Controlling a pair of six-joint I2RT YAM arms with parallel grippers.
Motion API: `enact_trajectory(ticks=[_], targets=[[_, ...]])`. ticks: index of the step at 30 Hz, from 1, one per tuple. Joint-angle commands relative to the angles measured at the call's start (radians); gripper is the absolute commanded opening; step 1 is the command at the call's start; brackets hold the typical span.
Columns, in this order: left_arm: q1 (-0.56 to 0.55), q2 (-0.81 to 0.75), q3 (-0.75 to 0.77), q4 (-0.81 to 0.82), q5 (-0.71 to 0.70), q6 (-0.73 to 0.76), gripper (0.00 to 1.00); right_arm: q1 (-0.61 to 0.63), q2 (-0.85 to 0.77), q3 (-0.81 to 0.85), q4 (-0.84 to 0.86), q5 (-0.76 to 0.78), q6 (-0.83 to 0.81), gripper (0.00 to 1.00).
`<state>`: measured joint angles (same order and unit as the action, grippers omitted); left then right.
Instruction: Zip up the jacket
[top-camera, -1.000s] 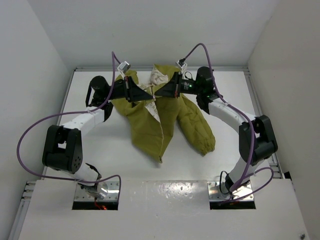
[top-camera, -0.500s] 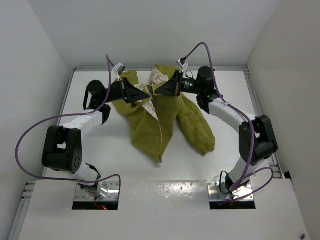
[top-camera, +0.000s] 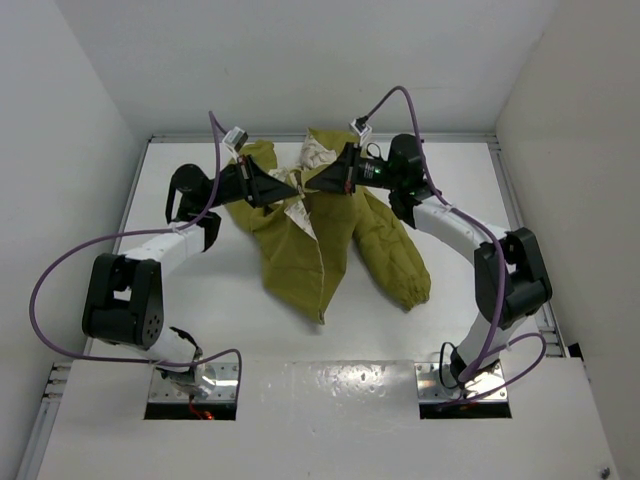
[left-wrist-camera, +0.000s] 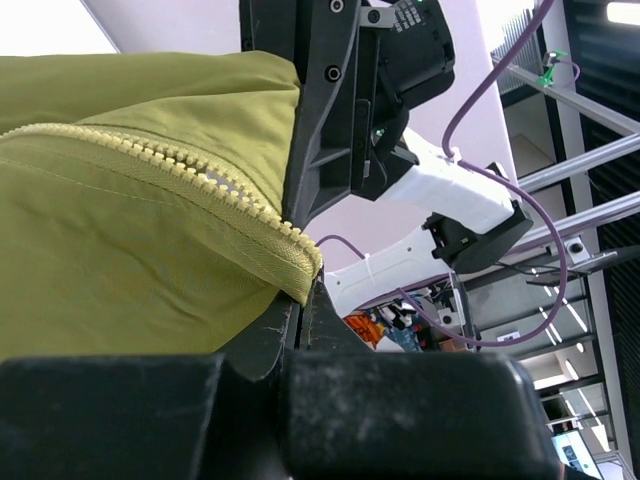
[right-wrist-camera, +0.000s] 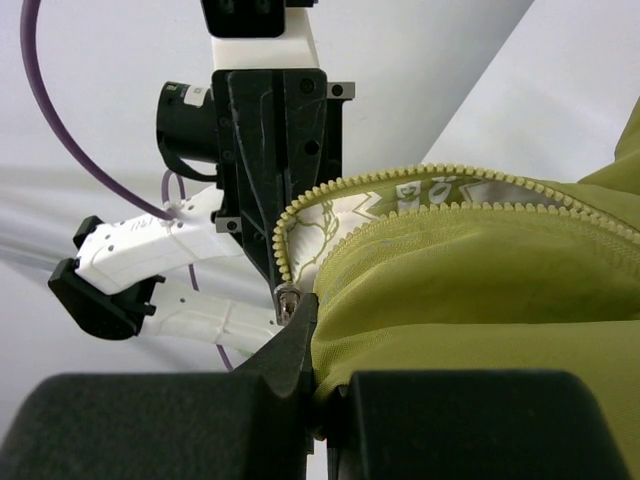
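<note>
The left gripper (top-camera: 288, 186) is clamped on the toothed zipper edge (left-wrist-camera: 170, 160) of the jacket (top-camera: 300, 250). Facing it, the right gripper (top-camera: 316, 182) is clamped on the opposite edge, with the slider (right-wrist-camera: 287, 300) at the left gripper's fingertips.

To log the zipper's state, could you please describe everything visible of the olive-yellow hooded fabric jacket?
The olive-yellow fabric jacket lies unzipped on the white table, one sleeve trailing right. At its far end, the left gripper pinches one toothed zipper edge beside a metal slider, the right gripper the other. Cream printed lining shows.
</note>
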<state>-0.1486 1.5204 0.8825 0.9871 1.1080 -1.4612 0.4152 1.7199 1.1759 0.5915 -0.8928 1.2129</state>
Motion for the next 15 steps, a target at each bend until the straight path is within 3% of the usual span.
enact_trajectory(ticks=[1,15], targets=[[0.009,-0.042,-0.004,0.058,-0.011,-0.011,0.0,0.007,0.0,0.056,0.056,0.009,0.007,0.0],[0.009,-0.042,-0.013,0.058,-0.011,-0.011,0.0,0.007,0.0,0.065,0.076,0.005,0.019,0.0]])
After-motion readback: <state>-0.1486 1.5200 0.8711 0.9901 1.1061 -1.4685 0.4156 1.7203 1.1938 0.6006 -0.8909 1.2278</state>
